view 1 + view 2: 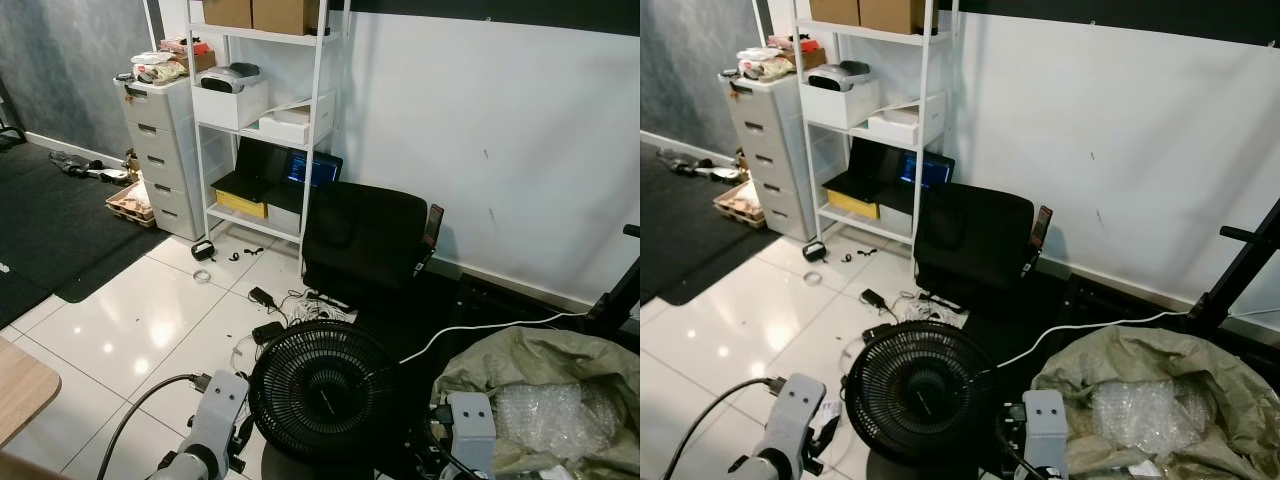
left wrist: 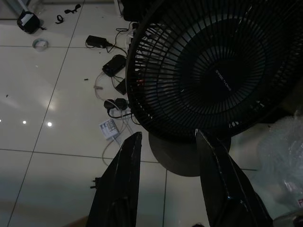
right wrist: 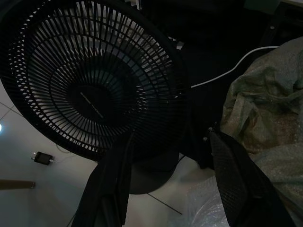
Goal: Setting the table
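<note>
Fan [image 1: 322, 390], one, stood low centre on white tile [image 1: 140, 325] as I held left gripper [image 2: 165, 142] and right gripper [image 3: 170, 139] spread, empty.

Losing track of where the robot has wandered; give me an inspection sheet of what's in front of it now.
Surface: glossy white tile floor; wooden table corner at the robot's left.
Job's things: nothing seen.
Clutter: black fan dead ahead; sack of bubble wrap to its right; black chair behind it.
Grippers: left gripper and right gripper both open, empty, low before the fan.
Cables: white cable over the sack; adapters and cords on the tiles.
Surroundings: white shelf unit, grey drawer tower, white wall.
</note>
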Robot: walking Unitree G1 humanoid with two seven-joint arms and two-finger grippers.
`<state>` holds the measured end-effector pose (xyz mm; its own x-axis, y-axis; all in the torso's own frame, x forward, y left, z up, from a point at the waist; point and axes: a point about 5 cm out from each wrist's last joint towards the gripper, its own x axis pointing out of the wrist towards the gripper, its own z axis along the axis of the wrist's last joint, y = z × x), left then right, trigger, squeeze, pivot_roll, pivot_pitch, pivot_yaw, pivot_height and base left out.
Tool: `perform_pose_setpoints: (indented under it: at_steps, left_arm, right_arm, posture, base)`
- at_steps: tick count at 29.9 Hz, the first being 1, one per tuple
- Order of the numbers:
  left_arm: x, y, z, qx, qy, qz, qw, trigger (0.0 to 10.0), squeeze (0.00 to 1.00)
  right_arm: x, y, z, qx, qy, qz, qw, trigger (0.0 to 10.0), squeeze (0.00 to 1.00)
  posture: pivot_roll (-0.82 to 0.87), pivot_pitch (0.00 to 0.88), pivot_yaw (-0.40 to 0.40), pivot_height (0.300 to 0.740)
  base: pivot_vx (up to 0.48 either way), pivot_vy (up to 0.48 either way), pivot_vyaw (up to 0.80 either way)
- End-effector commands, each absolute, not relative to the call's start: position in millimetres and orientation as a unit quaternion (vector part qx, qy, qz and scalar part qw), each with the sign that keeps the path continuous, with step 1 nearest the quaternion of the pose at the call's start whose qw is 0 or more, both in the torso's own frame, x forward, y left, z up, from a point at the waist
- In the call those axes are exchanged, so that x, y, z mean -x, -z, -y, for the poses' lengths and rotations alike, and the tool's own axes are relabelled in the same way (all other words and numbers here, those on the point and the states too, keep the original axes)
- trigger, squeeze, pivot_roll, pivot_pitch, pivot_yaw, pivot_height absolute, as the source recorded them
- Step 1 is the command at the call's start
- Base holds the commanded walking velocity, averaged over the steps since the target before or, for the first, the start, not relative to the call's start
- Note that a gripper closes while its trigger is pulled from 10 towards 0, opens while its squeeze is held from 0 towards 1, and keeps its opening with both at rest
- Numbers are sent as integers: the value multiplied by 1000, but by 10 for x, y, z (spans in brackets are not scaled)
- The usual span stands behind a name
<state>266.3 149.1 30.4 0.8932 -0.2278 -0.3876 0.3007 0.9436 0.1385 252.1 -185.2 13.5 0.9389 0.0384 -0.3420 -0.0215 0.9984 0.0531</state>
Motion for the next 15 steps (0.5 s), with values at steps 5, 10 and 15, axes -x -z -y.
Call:
perform_pose_setpoints:
  at_steps: [5,10,15]
  left_arm:
    - [-2633,-251,-1491,-100,139,-196,966,10000,0]
    - [-2635,-254,-1490,-99,139,-195,966,10000,0]
    - [-2636,-257,-1490,-100,139,-194,966,10000,0]
  right_arm:
    - [-2486,-89,1857,-27,-13,-183,983,10000,0]
    - [-2486,-87,1853,-27,-14,-183,983,10000,0]
    - [-2486,-87,1853,-27,-14,-183,983,10000,0]
  posture:
    - [32,26,44,740]
    - [31,24,45,740]
    - [31,24,45,740]
  base:
    - [0,0,0]
    - [0,0,0]
    - [0,0,0]
